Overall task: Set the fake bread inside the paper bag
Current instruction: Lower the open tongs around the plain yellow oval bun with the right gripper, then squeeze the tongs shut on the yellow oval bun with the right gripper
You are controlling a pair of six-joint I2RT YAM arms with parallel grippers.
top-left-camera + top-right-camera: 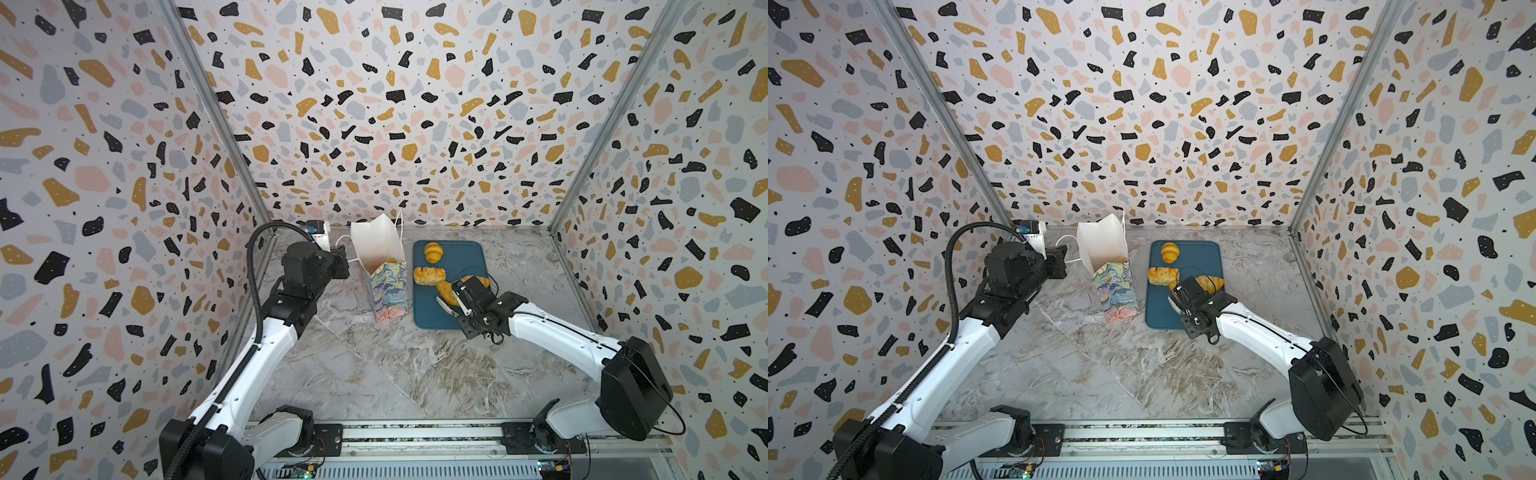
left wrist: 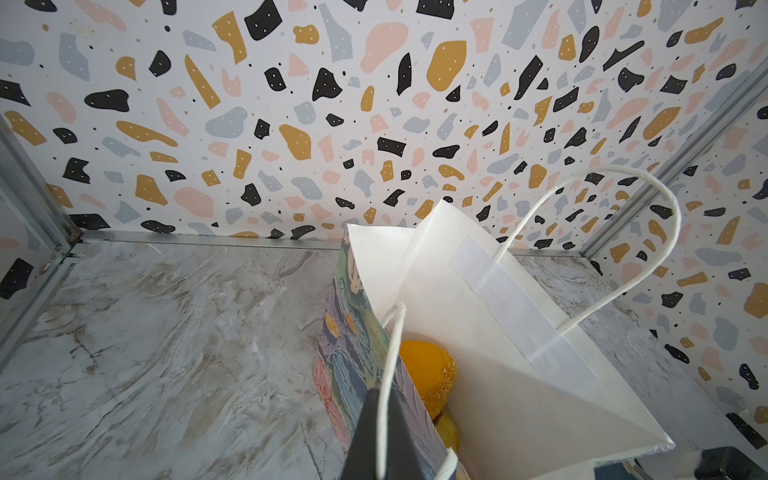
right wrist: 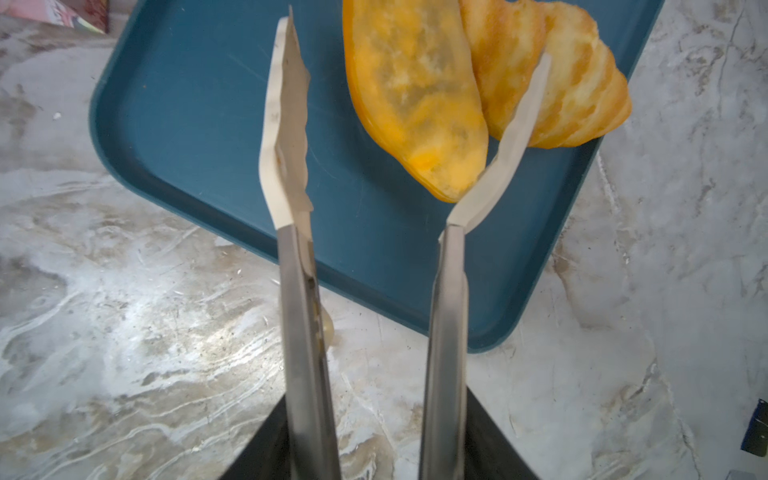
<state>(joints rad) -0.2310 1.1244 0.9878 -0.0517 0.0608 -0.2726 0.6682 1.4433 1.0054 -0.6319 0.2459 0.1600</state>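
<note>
Our left gripper [image 2: 374, 444] is pinched tight on the bag's [image 2: 498, 332] white cord [image 2: 385, 374]. Only its wrist view shows a crumbed loaf [image 2: 428, 370] inside the smooth white paper. Our right gripper [image 1: 469, 303], its arm reaching low over the marbled worktop [image 1: 395, 374], clasps steel tongs [image 3: 446, 311]. Their serrated white tips stand apart either side of a glossy flat loaf [image 3: 415, 95] on the blue tray [image 3: 199, 124], beside a ridged roll [image 3: 582, 83].

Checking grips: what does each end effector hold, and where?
Left end effector: paper bag, by its cord handle. Right end effector: tongs, by their arms; tips straddle a bread.
</note>
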